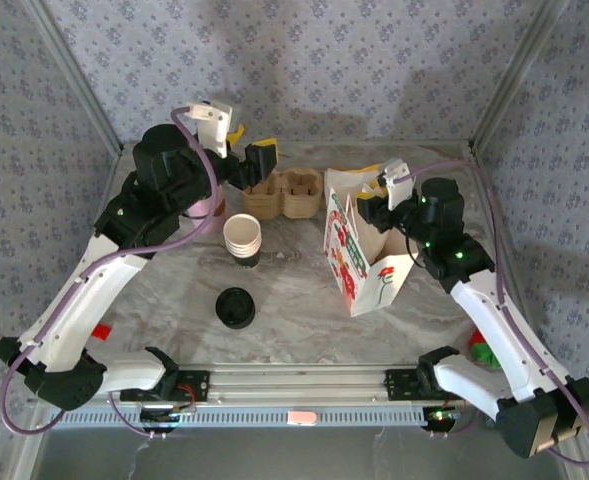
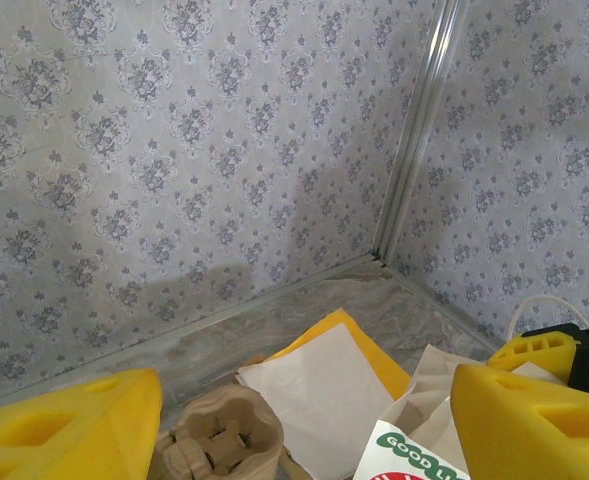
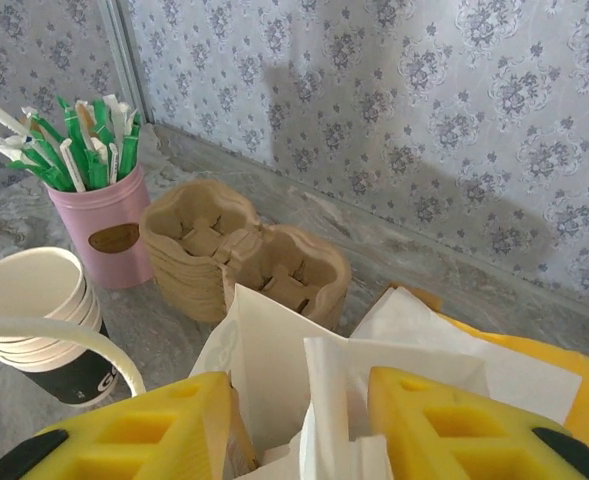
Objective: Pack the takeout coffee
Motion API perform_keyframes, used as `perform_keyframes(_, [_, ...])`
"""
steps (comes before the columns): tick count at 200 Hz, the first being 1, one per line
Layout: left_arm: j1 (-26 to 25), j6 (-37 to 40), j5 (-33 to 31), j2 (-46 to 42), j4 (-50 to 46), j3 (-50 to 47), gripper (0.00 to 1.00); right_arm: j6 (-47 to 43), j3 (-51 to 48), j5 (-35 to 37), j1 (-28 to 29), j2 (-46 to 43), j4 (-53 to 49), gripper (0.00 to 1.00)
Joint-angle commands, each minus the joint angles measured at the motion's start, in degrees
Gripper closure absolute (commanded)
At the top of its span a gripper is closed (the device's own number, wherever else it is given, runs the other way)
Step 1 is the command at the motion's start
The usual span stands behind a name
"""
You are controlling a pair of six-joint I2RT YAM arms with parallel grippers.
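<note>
The takeout coffee (image 1: 235, 307) stands on the marble table near the front centre and looks like a black disc from above. Neither gripper is near it. My left gripper (image 1: 252, 150) hovers at the back over the cardboard cup carriers (image 1: 286, 192), open with nothing between its yellow fingers (image 2: 64, 425). The printed white paper bag (image 1: 359, 262) stands open at centre right. My right gripper (image 1: 372, 208) sits at the bag's top rim, open. The bag's paper walls stand between its yellow fingers (image 3: 144, 430).
A stack of lidless paper cups (image 1: 242, 235) stands left of the bag. A pink cup of wrapped straws (image 3: 109, 225) is beside the cup carriers (image 3: 234, 250). White napkins (image 2: 319, 390) lie on a yellow sheet (image 2: 374, 350) behind the bag. Patterned walls close the back and sides.
</note>
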Motion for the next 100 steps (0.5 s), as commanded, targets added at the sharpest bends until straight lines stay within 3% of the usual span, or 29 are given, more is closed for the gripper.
perform_keyframes(1, [0.26,-0.37,0.3,-1.28,1.17,0.33,0.24,-0.91,4.24,0.95,0.25,-1.34,-0.98,0.53])
perform_keyframes(70, [0.19,-0.54,-0.04,-1.28,1.34,0.5,0.22,-4.83,13.81,2.65,0.17,0.15,-2.12,0.42])
perform_keyframes(100, [0.19,-0.55,-0.14,-1.28,1.42,0.5,0.22,-6.96,15.56,6.13,0.09,0.67,-4.33,0.41])
